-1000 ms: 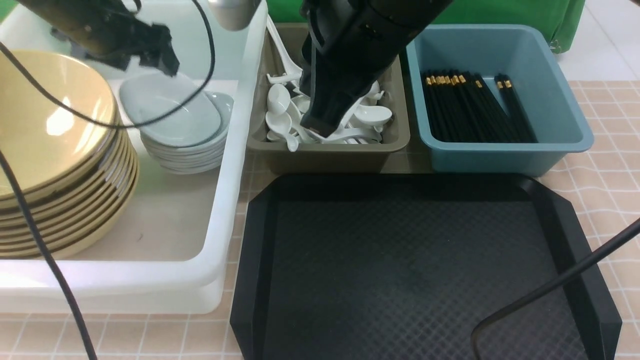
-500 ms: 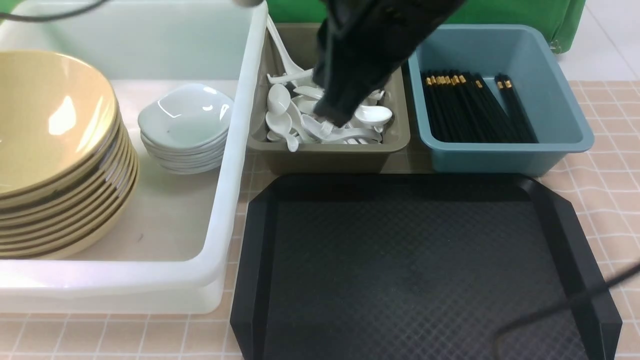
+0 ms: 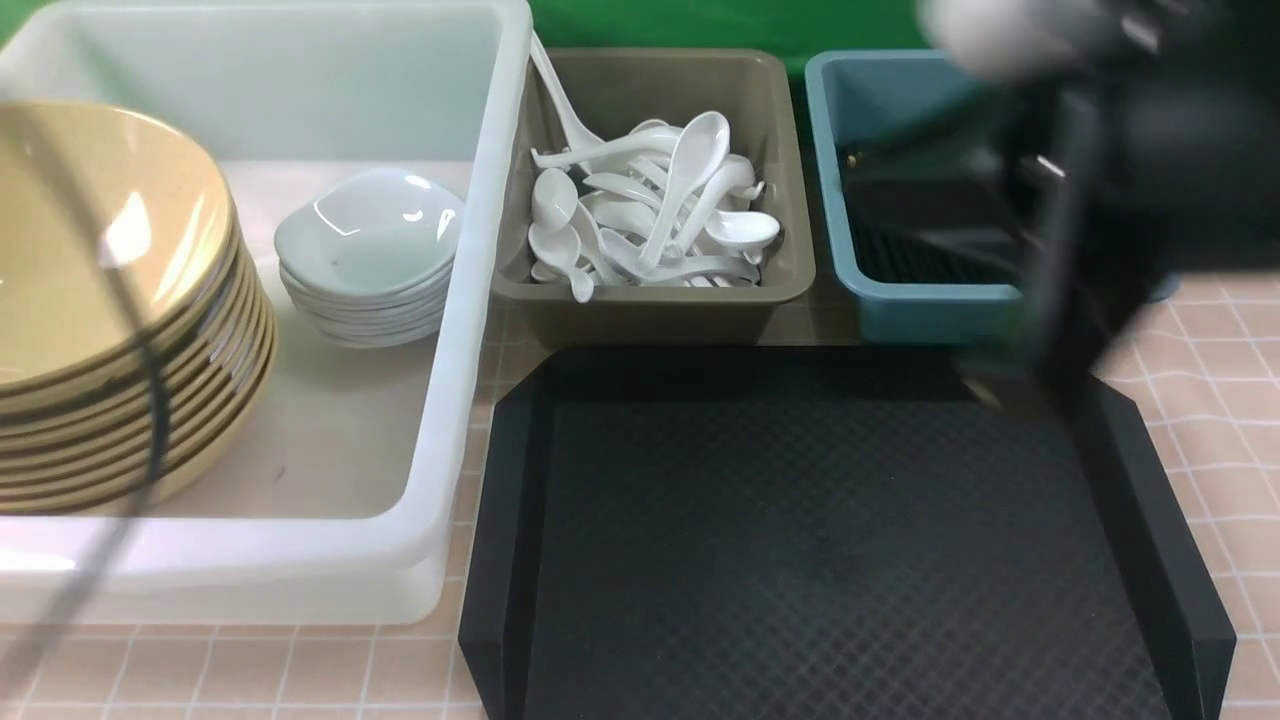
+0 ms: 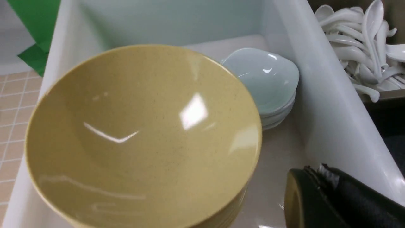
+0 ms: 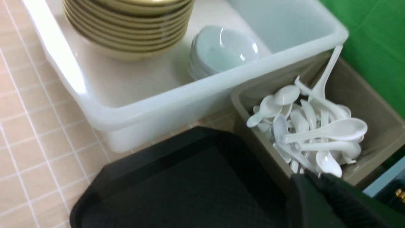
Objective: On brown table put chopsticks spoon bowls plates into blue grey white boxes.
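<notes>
Yellow bowls and plates sit in the tub, spoons in the grey bin, chopsticks apparently in the blue bin. Left pincer and right pincer are closed and empty. Sorting looks done; park the arms next.

Three bins, one tray, two stacks: bowls, plates.

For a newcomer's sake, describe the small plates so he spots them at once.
Start at the big white tub on the left. Inside, right of the yellow bowls, stands a short stack of plates. They are white, rounded-square and far smaller than the bowls.
</notes>
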Action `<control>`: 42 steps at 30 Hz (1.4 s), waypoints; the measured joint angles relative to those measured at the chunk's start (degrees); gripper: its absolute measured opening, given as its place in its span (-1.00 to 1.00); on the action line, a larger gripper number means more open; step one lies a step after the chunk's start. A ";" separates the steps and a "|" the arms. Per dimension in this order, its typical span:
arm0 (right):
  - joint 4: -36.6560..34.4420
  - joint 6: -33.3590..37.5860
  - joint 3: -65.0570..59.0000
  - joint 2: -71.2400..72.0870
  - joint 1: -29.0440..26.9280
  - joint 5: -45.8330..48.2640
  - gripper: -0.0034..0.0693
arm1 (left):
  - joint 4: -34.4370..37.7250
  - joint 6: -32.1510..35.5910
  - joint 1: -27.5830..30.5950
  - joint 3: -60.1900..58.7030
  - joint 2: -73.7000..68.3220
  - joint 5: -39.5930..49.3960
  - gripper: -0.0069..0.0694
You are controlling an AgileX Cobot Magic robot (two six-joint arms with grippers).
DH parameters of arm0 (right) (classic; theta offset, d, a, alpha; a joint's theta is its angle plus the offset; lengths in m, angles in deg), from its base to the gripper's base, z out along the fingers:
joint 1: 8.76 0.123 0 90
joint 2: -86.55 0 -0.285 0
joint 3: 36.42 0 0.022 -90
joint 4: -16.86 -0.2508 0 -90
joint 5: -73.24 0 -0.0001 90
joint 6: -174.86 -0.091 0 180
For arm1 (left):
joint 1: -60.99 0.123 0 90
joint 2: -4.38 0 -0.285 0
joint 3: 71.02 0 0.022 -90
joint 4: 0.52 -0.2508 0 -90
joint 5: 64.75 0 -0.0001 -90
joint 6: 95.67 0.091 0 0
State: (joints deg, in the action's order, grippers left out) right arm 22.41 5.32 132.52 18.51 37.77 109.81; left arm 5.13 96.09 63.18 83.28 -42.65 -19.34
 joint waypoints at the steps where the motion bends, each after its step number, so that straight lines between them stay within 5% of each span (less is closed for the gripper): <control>1: 0.00 -0.62 -3.01 2.49 0.00 -2.60 -0.65 | 0.00 -0.79 0.00 -3.25 3.59 -1.62 -0.81; 6: 0.00 -3.02 -15.49 13.00 0.00 -16.21 -0.63 | -1.37 -4.80 0.00 -16.56 16.66 -5.45 -0.81; 14: 0.00 -3.21 -22.88 19.52 0.00 -30.27 -0.61 | -4.07 -5.43 0.00 -19.35 20.08 -6.07 -0.81; 38: 0.07 -3.32 -27.46 22.32 -0.28 -26.76 -0.56 | -4.12 -5.60 0.00 -19.36 20.08 -6.07 -0.81; 42: 0.07 -4.85 -34.40 29.98 -5.93 -28.92 -0.77 | -4.12 -5.60 0.00 -19.36 20.08 -6.07 -0.81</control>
State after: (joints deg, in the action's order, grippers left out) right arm 22.48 0.48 98.12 48.48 31.84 80.89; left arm 1.01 90.49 63.18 63.92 -22.56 -25.41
